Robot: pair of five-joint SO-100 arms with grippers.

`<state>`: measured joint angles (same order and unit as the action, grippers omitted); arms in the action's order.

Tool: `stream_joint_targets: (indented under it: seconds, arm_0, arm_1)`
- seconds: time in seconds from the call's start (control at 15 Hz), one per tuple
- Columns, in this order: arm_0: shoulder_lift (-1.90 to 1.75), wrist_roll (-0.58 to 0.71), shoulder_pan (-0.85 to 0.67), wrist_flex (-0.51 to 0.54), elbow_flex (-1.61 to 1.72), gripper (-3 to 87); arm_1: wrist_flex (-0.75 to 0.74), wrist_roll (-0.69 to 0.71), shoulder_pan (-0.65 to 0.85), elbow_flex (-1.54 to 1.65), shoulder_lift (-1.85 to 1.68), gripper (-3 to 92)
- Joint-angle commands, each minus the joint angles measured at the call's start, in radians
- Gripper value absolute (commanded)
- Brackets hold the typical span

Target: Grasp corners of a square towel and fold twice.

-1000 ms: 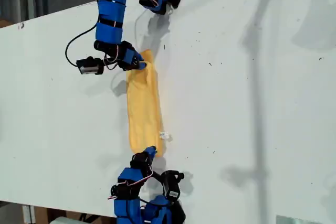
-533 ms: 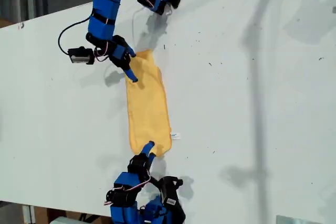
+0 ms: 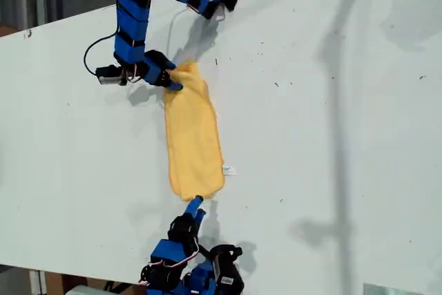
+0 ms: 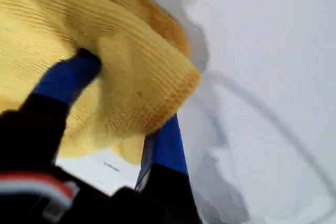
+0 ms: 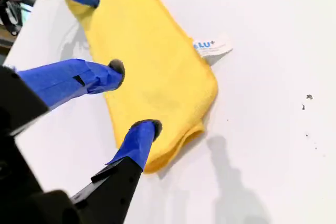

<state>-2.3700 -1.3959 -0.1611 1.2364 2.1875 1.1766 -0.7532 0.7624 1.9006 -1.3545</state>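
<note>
Table (image 3: 331,136): flat white board, lightly speckled. Towel (image 3: 193,136): soft ribbed yellow microfibre, folded into a long narrow strip lying between the two arms; small white tag (image 3: 228,170) projecting on the exterior view's right. My first gripper (image 3: 170,79): arm bent down from that view's top, jaws pinching the bunched far corner (image 4: 181,85). My second gripper (image 5: 136,98): fingers spread, poised over the near end, holding nothing.

White table (image 3: 331,136) (speckled, long shadows); dark room behind.
</note>
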Motion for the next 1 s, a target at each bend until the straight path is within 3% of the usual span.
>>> stream_joint_targets:
  seconds: [0.0, 0.2, 0.47, 0.6, 0.93]
  arm_0:
    - [-0.067, -0.043, 0.043, -0.021, 0.044, 17.6]
    - [-0.265, -0.114, 0.077, -0.092, 0.258, 17.4]
    - [-0.333, -0.146, 0.061, -0.175, 0.443, 17.3]
    - [-0.328, -0.084, -0.028, -0.218, 0.518, 17.3]
    - [-0.41, 0.121, -0.241, -0.362, 0.701, 17.3]
  arm_1:
    - [-0.012, -0.032, 0.011, 0.135, -0.077, 0.0]
    - [-0.003, -0.087, 0.1, 0.446, -0.555, -0.1]
    - [0.25, -0.222, -0.109, 0.173, -0.778, -0.1]
    - [0.293, -0.218, -0.183, -0.112, -0.663, -0.1]
    - [0.048, -0.058, -0.356, -0.724, -0.064, -0.1]
